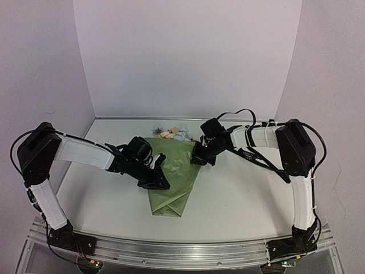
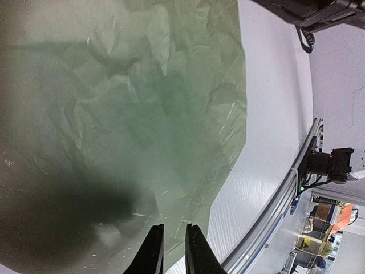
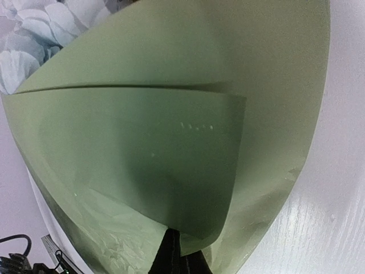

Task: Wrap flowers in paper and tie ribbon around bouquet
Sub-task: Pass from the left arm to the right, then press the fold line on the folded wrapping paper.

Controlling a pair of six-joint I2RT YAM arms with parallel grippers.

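One olive-green paper cone (image 1: 174, 171) is lying with pale blue and cream flower heads (image 1: 171, 133) toward the white table's (image 1: 245, 194) far edge — right gripper (image 3: 173, 240), jaws pressed together, likely pinning its flap; left gripper (image 2: 174, 228), jaws slightly apart, hovering alongside.

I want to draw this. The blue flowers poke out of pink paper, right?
Not pink: the paper is olive green, as the top external view shows. The blue flowers do poke out of it.
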